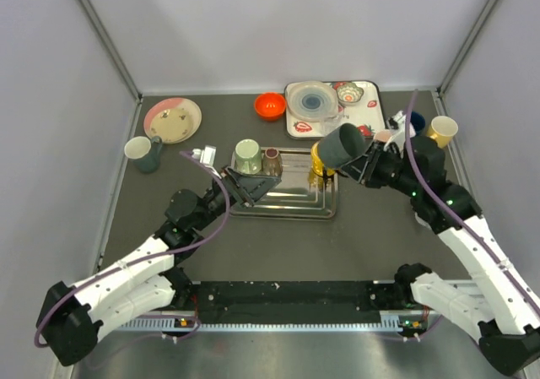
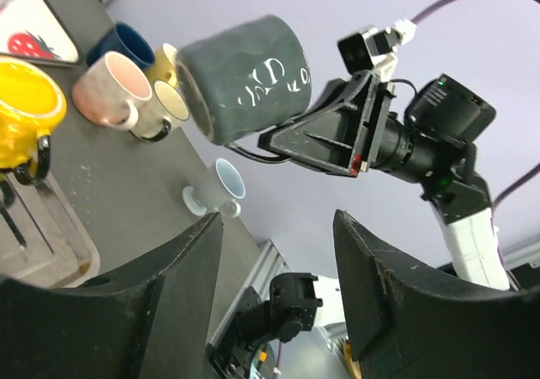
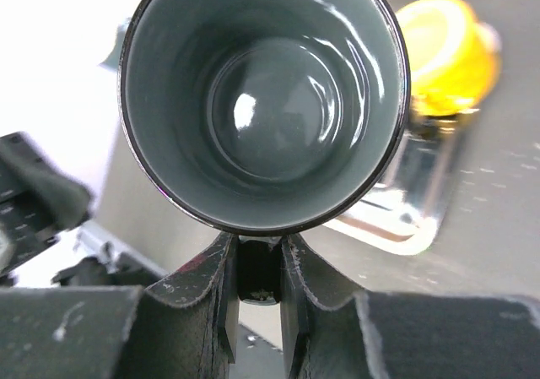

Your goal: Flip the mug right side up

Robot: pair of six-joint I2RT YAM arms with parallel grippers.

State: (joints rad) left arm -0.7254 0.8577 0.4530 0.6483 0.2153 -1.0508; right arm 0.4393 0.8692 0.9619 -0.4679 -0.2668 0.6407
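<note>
grey mug [image 1: 342, 144]: round, smooth and shiny inside, tipped sideways in the air | right fingers [image 3: 198, 290]: squeezed on its handle | left fingers [image 2: 173, 286]: wide apart, at the flat metal tray [image 1: 291, 203] edge

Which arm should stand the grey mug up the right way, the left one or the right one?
The right arm. Its jaws are shut on the grey mug, holding it tilted in the air over the tray. The left arm has open, empty jaws and looks up at the mug from below.
</note>
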